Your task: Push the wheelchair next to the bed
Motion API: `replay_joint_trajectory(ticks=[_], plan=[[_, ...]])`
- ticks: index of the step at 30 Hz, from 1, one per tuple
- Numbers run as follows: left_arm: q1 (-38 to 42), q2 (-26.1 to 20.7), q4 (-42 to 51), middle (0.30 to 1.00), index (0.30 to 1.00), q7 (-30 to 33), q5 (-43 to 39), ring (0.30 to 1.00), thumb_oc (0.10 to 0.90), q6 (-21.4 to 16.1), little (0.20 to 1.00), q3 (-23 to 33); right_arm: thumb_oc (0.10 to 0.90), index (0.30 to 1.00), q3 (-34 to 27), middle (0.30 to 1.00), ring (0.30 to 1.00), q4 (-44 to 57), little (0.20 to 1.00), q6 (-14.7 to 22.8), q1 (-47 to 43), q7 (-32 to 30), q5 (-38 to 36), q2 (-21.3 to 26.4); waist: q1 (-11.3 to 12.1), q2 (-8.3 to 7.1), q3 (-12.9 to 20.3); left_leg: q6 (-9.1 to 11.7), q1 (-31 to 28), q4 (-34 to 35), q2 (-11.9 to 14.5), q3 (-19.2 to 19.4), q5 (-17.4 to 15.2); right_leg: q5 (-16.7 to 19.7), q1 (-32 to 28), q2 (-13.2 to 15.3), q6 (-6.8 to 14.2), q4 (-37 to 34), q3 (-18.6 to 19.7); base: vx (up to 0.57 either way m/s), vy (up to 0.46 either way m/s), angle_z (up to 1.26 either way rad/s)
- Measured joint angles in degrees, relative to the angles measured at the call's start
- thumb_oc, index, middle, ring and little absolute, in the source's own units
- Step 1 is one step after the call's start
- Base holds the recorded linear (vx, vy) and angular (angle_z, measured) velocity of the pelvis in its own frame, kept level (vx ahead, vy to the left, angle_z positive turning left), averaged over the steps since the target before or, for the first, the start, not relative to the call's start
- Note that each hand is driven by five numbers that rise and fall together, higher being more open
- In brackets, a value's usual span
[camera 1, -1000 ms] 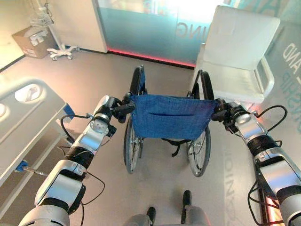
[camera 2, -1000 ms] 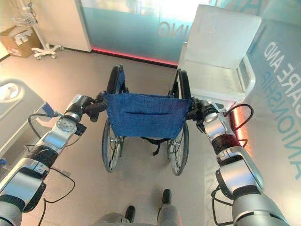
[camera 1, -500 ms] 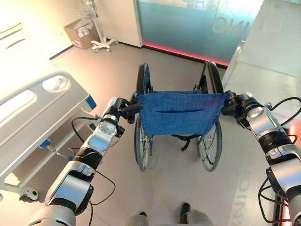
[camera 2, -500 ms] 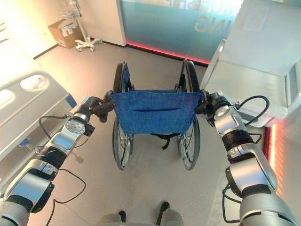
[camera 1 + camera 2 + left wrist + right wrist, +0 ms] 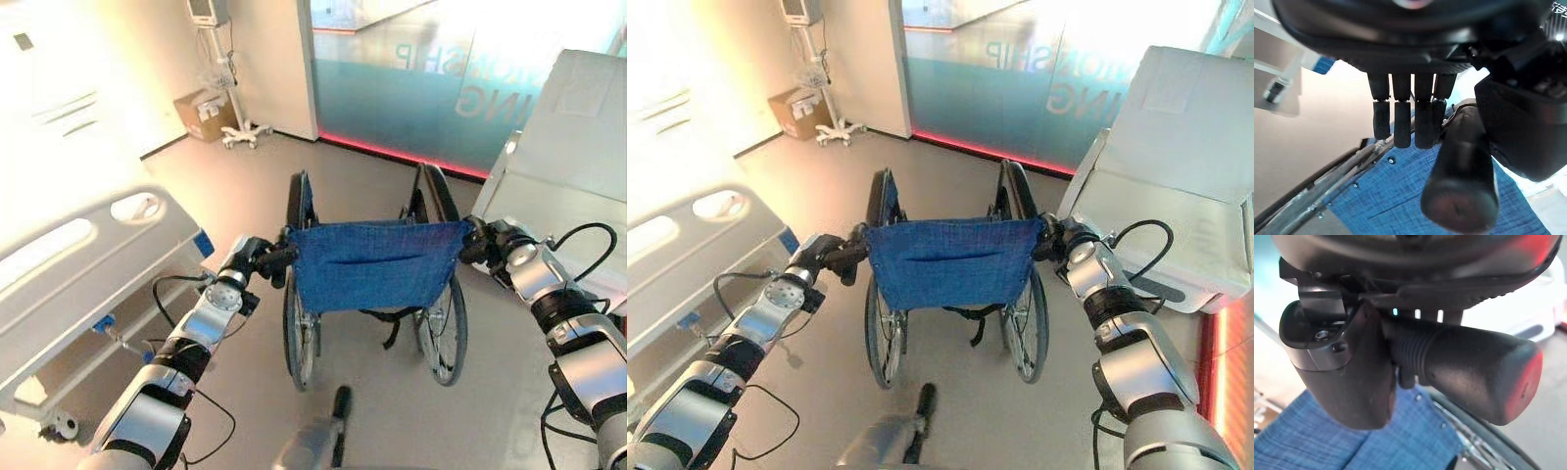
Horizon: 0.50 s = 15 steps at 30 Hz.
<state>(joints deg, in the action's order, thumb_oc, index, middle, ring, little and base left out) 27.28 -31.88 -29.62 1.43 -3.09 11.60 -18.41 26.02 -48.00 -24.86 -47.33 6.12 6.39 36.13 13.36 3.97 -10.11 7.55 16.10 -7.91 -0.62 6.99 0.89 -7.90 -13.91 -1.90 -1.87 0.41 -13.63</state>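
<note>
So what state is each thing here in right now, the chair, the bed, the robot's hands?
wheelchair: upright on its wheels, unfolded, seat empty, blue backrest toward the robot.
left hand: shut on the wheelchair's left push handle.
right hand: shut on the right push handle.
bed: to the robot's left, side rail up, not touching the wheelchair.
white armchair: empty, to the right.
cardboard box: on the floor by the far wall.

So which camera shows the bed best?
The left eye view: the bed stretches along the robot's left, beside the wheelchair. The right eye view shows less of it; the left wrist view catches a corner.
</note>
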Motion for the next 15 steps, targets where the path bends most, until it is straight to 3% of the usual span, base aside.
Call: replay_joint_trajectory(ticks=[1,2,4,5,6,7,8,9,11,13,15], plan=[[0.0,-0.5,0.3,0.3,0.3,-0.2,0.0,0.3,0.4,-0.1,0.3,0.2,0.4,0.3,-0.1,0.3,0.3,0.0,0.3,0.1,0.0,0.0,0.1,-0.1,0.2,-0.18,0.0,-0.7,-0.3,-1.0,0.1,1.6,-0.4,-0.4,-0.8,0.1,0.6,-0.1,-0.8,0.44,0.124,-0.15],[0.1,-1.6,0.5,0.3,0.3,-0.5,0.0,0.3,0.4,-0.8,0.3,0.2,0.4,0.3,-0.3,0.3,0.3,-0.5,0.3,0.3,0.0,0.0,0.2,-0.6,0.0,-1.19,0.5,-3.5,-1.3,-2.1,-0.2,2.6,-0.3,-1.9,-1.2,0.4,1.6,0.3,-2.3,0.47,0.093,0.11],[0.4,-2.4,0.3,0.3,0.3,-0.9,0.0,0.3,0.4,-2.1,0.3,-0.1,0.4,0.3,-0.7,0.3,0.3,-3.4,0.3,0.8,-0.2,0.0,0.2,-1.7,0.3,-3.69,1.1,-5.3,-4.7,-4.1,-1.8,0.7,-1.4,-5.5,-1.8,1.6,3.0,3.7,-2.8,0.44,0.08,0.15],[0.6,-2.5,0.5,0.3,0.3,-1.0,0.0,0.3,0.4,-2.6,0.3,-0.1,0.4,0.3,-0.9,0.3,0.3,-4.2,0.3,0.8,-0.2,0.0,0.3,-2.0,0.3,-3.93,1.4,-7.6,-6.1,-3.3,-2.0,-0.2,-0.2,-7.0,-1.9,2.0,3.5,5.6,-2.8,0.4,0.104,0.27],[1.5,-2.5,0.5,0.3,0.3,-1.0,0.1,0.3,0.4,-3.1,0.3,-0.3,0.4,0.3,-1.0,0.3,0.3,-6.2,0.3,1.3,-0.2,0.0,0.4,-2.3,0.4,-6.17,1.4,-10.8,-6.9,-3.5,-3.3,-0.5,1.5,-9.9,-1.6,3.3,4.7,9.5,-2.7,0.48,0.128,0.2],[1.9,-2.5,0.6,0.3,0.3,-0.8,0.3,0.3,0.4,-3.5,0.3,-0.2,0.4,0.3,-1.0,0.3,0.3,-8.0,0.3,1.8,-0.3,-0.1,0.4,-3.0,0.8,-8.18,1.4,-13.1,-8.3,-3.8,-4.3,-0.4,1.1,-12.1,-0.2,5.1,5.2,15.4,-2.6,0.41,0.102,0.17],[1.9,-2.5,0.6,0.3,0.3,-0.7,0.4,0.3,0.4,-3.6,0.3,-0.3,0.4,0.3,-1.1,0.3,0.3,-8.5,0.3,2.0,-0.2,-0.1,0.4,-3.1,0.9,-8.32,1.4,-13.8,-8.6,-3.9,-4.4,-0.5,0.9,-12.1,0.6,5.4,5.4,18.2,-2.6,0.39,0.082,-0.02],[2.1,-2.5,0.9,0.3,0.3,-0.7,0.9,0.3,0.4,-3.6,0.3,-0.3,0.4,0.3,-1.3,0.3,0.3,-8.9,0.3,2.2,-0.2,-0.1,0.4,-3.1,1.0,-8.32,1.4,-15.2,-9.2,-3.8,-4.5,-0.6,-0.1,-11.8,3.5,6.5,5.8,25.9,-2.7,0.2,0.036,0.0],[2.2,-2.5,1.1,0.3,0.3,-0.6,1.3,0.3,0.4,-3.7,0.3,-0.4,0.4,0.3,-1.5,0.3,0.3,-8.9,0.3,2.3,-0.2,-0.5,0.5,-3.0,1.0,-8.41,1.5,-16.3,-10.2,-3.8,-5.0,-0.5,-1.0,-10.6,5.4,8.3,7.9,32.5,-2.5,0.32,0.006,-0.05],[2.6,-2.6,1.0,0.3,0.3,0.3,1.3,0.3,0.4,-3.6,0.3,-0.9,0.4,0.3,-1.5,0.3,0.3,-9.0,0.3,2.3,-0.5,-0.9,1.2,-3.3,1.6,-7.96,1.4,-16.7,-12.4,-2.5,-5.5,-3.4,-1.2,-7.3,7.3,9.7,8.3,36.5,-3.2,0.29,-0.097,-0.25],[2.8,-2.7,0.9,0.3,0.3,1.0,1.3,0.3,0.4,-3.7,0.3,-1.4,0.4,0.3,-1.5,0.3,0.3,-9.1,0.3,2.8,-0.6,-1.4,1.2,-3.3,1.9,-6.65,1.4,-16.9,-14.1,-1.1,-5.4,-7.2,-0.5,-8.3,8.3,9.8,7.2,34.5,-3.2,0.24,-0.177,-0.25]])
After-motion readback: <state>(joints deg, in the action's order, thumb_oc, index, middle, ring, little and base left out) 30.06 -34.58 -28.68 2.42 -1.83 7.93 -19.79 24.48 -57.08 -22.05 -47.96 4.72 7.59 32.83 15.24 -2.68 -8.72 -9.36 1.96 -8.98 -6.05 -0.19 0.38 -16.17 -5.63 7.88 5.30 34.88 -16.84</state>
